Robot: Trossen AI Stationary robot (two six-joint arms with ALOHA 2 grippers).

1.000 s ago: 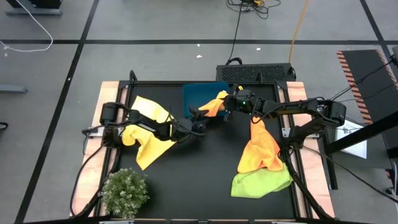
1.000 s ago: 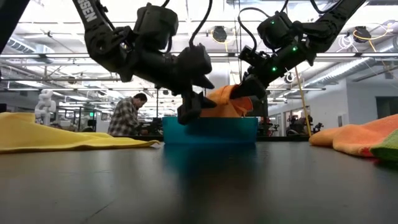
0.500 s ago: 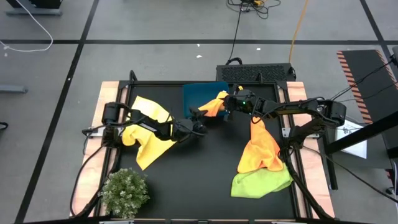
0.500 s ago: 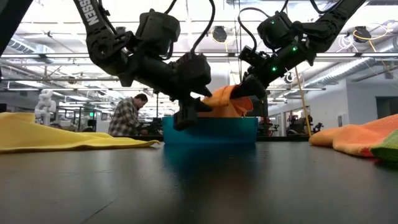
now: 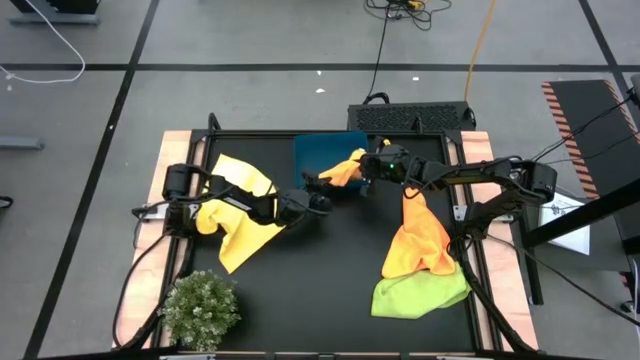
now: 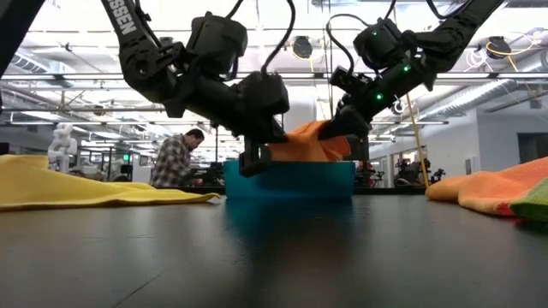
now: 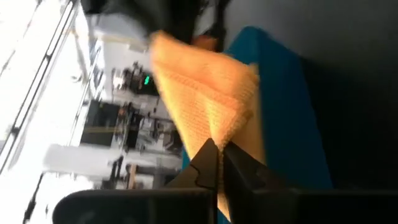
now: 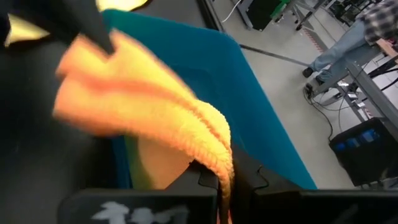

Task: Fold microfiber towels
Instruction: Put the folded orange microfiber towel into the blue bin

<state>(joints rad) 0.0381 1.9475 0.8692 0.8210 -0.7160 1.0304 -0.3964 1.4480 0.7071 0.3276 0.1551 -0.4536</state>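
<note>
The blue bin (image 5: 325, 158) sits at the far middle of the black bench (image 5: 330, 260), and a folded orange towel (image 5: 347, 167) hangs over its near right corner, partly inside it. The left end effector (image 5: 313, 184) pinches one end of that towel just in front of the bin; in the left wrist view its fingertips are pressed together on the towel's corner (image 7: 233, 127) beside the blue wall (image 7: 280, 112). The right end effector (image 5: 366, 180) pinches the other end just beside the bin's right edge, its fingertips clamped on a thick fold (image 8: 208, 134). In the low view the orange towel (image 6: 308, 141) bulges above the bin rim (image 6: 291, 178) between the two.

Behind the left end effector a yellow towel (image 5: 235, 205) lies crumpled under that arm, with a small bushy plant (image 5: 200, 308) nearer the bench's front corner. Below the right arm another orange towel (image 5: 420, 240) overlaps a lime green towel (image 5: 420, 293). Beyond the bench, a person in a plaid shirt (image 6: 174, 160) stands in the workshop.
</note>
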